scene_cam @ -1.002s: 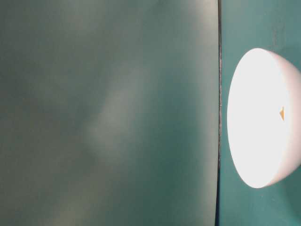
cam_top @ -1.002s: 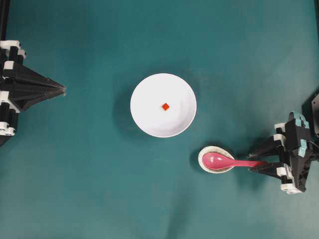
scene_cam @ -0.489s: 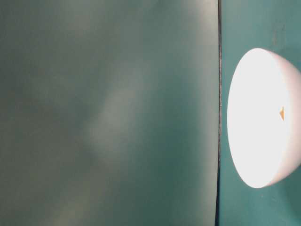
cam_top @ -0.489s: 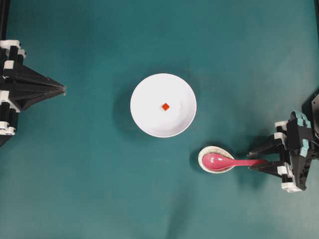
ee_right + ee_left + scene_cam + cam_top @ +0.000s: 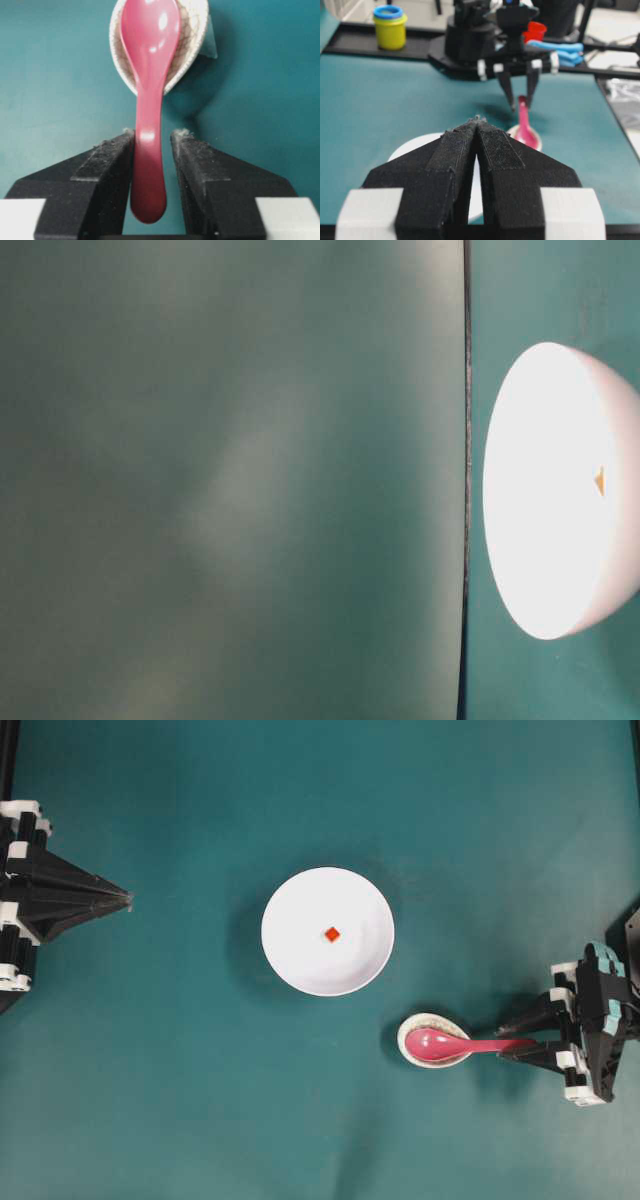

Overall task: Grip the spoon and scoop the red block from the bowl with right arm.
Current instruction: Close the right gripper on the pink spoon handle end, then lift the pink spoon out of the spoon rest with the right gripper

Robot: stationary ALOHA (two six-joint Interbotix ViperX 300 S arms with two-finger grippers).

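Right claw [image 5: 152,145] narrower than before, almost clasping glossy pink spoon [image 5: 149,115] handle.

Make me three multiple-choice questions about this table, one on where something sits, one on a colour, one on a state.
1. Where does the glossy pink spoon's scoop rest?
A. in the large white bowl
B. in the small speckled cream dish
C. on the bare cloth

2. What colour is the tiny cube in the large white bowl?
A. red-orange
B. blue
C. green

3. How do the left gripper's jaws stand?
A. wide apart
B. around the spoon
C. shut together

Answers: 1 B, the scoop lies in the small dish. 2 A, the overhead view shows it red-orange. 3 C, the left wrist view shows them pressed together.
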